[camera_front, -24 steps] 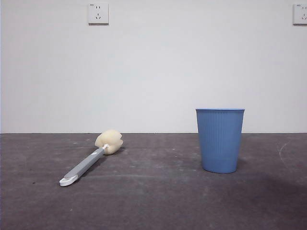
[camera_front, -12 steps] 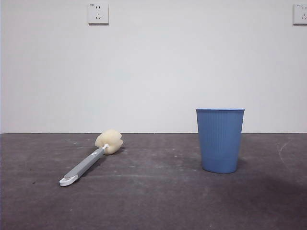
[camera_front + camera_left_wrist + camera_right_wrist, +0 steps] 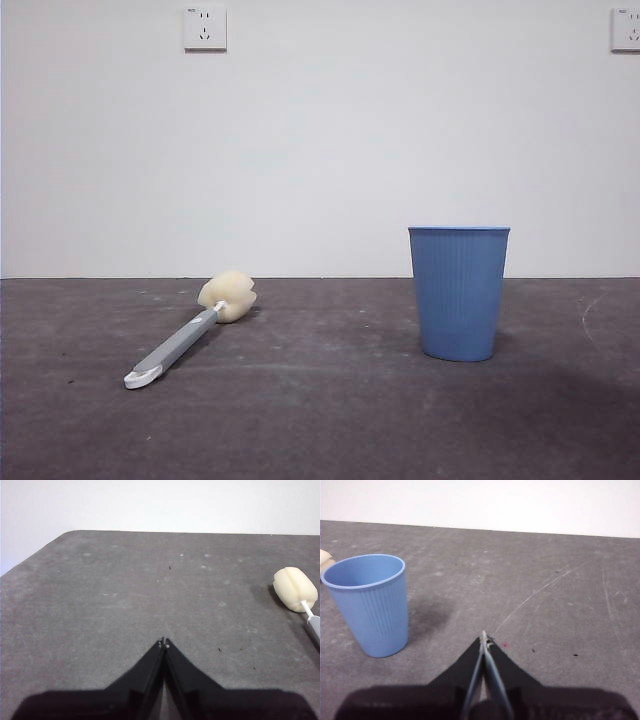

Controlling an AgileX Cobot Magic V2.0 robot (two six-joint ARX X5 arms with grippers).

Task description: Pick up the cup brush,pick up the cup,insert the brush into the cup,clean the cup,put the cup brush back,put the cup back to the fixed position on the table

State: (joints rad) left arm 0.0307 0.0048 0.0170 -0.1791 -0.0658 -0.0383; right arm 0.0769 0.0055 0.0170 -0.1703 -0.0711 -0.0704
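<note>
While I look across the table [image 3: 320,420], the cup brush [image 3: 190,331] lies flat and the cup [image 3: 459,292] stands up, well apart. Neither arm shows there. From my left wrist, my left gripper [image 3: 164,642] has its jaws pressed together, with the soft sponge head near. I think the stiff grey handle is best to grab. From my right wrist, my right gripper [image 3: 484,636] is closed too, near the cup, which looks light and slippery.

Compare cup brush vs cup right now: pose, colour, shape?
The cup brush lies flat; the cup stands upright, mouth up. The brush is grey-handled with a cream sponge head; the cup is all blue. The brush is long and thin; the cup is a wide, ribbed taper. Both rest on the table, untouched by either hand.
</note>
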